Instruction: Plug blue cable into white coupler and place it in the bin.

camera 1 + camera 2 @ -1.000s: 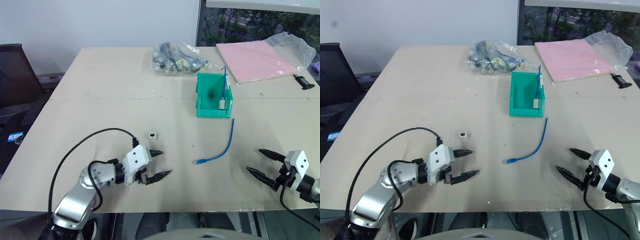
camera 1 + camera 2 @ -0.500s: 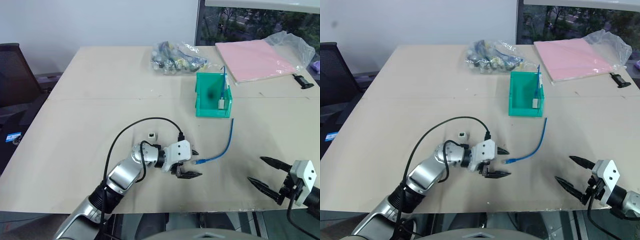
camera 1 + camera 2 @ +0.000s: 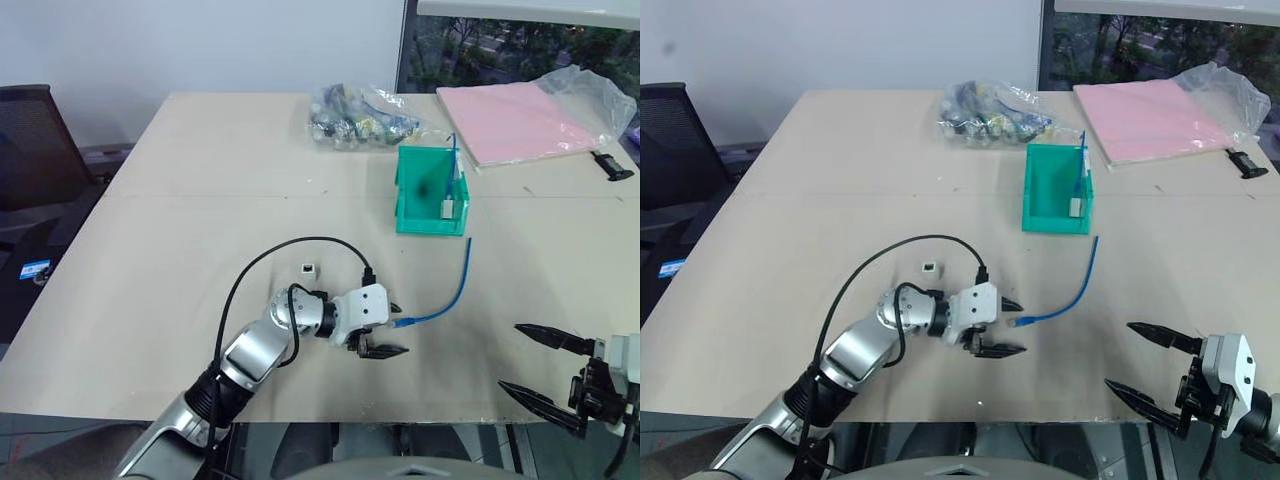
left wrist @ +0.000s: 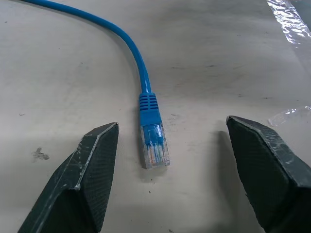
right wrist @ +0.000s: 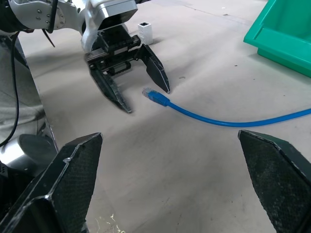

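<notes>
L gripper (image 4: 160,170) has shifted a little to the right since a sec ago. It was down near the white coupler (image 3: 308,269), now it sits right at the near plug end of the blue cable (image 3: 445,300). Its jaws are still apart, one finger either side of the plug, not touching it yet, nothing held. So: it's lined up for the pinch, grab not made.

Cable lies flat, curving from the L gripper up toward the bin (image 3: 425,200), far end just short of the bin's front wall. Coupler sits loose on the table, just beside the L arm and well apart from the bin. R gripper (image 3: 540,368) has pulled back toward the table's near edge, fingers spread wide, empty, well away from the cable. Plugging hasn't started.
</notes>
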Robot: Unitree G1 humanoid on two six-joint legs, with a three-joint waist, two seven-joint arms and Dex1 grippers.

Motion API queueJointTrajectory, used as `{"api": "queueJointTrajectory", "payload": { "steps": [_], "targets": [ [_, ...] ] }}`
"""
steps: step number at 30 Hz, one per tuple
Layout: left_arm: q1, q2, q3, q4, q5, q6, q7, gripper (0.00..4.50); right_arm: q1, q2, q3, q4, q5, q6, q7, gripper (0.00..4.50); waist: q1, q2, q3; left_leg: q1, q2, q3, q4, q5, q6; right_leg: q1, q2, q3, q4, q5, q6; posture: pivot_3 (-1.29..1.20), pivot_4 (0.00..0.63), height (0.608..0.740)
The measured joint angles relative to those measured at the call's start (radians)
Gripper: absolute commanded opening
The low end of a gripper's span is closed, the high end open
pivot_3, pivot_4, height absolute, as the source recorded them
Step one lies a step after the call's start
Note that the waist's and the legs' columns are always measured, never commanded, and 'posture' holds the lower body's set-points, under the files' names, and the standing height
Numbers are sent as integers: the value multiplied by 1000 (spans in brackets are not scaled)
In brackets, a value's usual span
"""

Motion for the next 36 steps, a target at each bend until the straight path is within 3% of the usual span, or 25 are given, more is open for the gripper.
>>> {"api": "queueJointTrajectory", "payload": {
  "steps": [2,5,12,15,18,25,34,36],
  "targets": [
    [-15,-7,3,12,9,2,11,1213,0,1,0,1,-5,-2,-2,4500,0,0,0,0,0,0,0,0,0,0,0,0,0,0,0,0,150,740],
    [-25,-9,8,19,14,3,15,43,0,2,0,1,-11,-2,-3,4500,0,0,0,0,0,0,0,0,0,0,0,0,0,0,0,0,150,740],
    [-28,-39,16,33,5,20,15,6,-37,34,11,0,-7,36,-61,4500,7,0,0,0,0,0,0,0,0,0,0,0,-1,0,0,0,150,740],
    [-28,-109,74,38,-107,120,2,6,-63,70,34,-42,74,163,-188,4500,14,0,0,-2,1,-1,1,0,0,-1,-1,-1,0,0,0,0,150,740],
    [-57,-213,199,33,-333,304,-9,6,-74,83,86,-126,226,349,-329,4500,15,0,0,-4,1,-4,5,0,0,-1,-1,-4,0,0,0,0,150,740],
    [-87,-252,344,16,-607,547,3,6,-188,184,136,-182,489,491,-545,4500,-3,-1,1,-4,1,-3,7,0,0,-1,0,-5,1,0,0,0,150,740],
    [-88,-303,360,15,-688,608,50,6,-300,193,208,-222,616,561,-651,4500,-8,-1,1,-6,0,-5,10,0,0,-1,0,-8,2,0,1,0,150,740],
    [-87,-305,352,15,-691,608,56,0,-312,188,208,-221,626,568,-660,3995,-9,-1,1,-6,0,-5,10,0,0,-1,0,-8,2,0,1,0,150,740]
  ]
}}
